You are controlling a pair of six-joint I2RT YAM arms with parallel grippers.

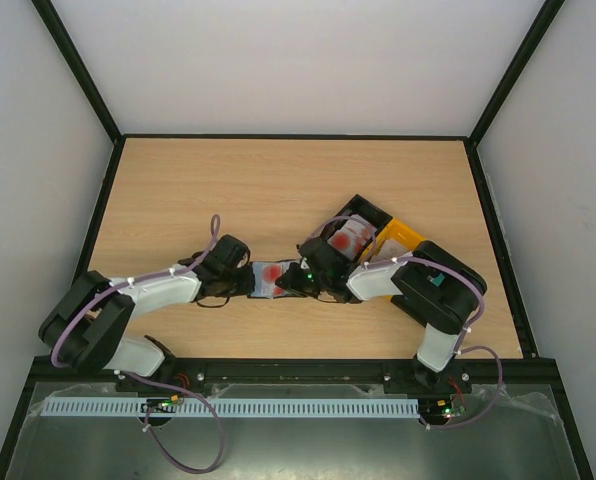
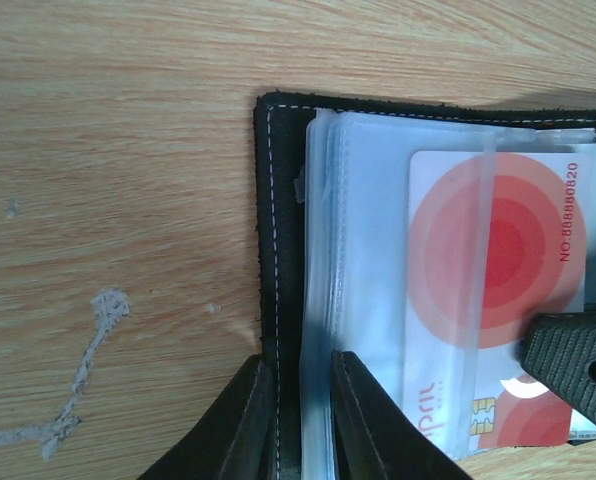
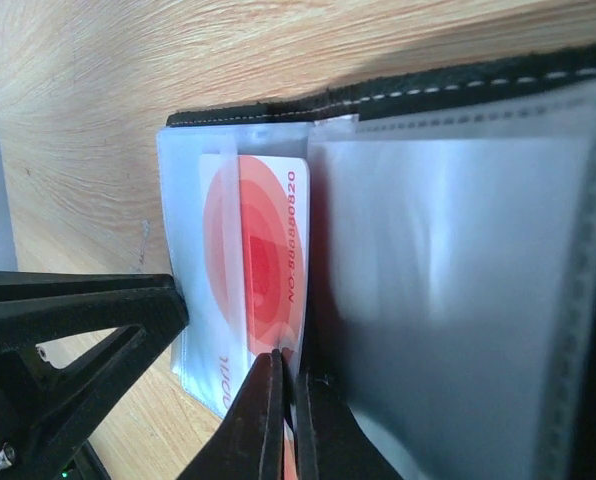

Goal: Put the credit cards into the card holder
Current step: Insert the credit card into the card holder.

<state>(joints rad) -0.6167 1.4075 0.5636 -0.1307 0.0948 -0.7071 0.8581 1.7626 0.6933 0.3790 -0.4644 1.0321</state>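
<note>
On the wooden table (image 1: 178, 200), the left gripper (image 2: 296, 400) pinched the black folding card holder (image 2: 278, 250). The right gripper (image 3: 288, 385), clamped on the red-and-white plastic card (image 3: 258, 250), needed a square push into the clear sleeve (image 3: 183, 200).

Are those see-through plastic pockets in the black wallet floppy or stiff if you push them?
Probably floppy: the clear plastic pockets of the black folding card holder bulge and ripple instead of lying flat. Likely slippery, since they look glossy. The red-and-white plastic card seems stiffer, keeping straight edges.

wooden table (image 1: 178, 190) between plain white walls (image 1: 298, 60).
</note>
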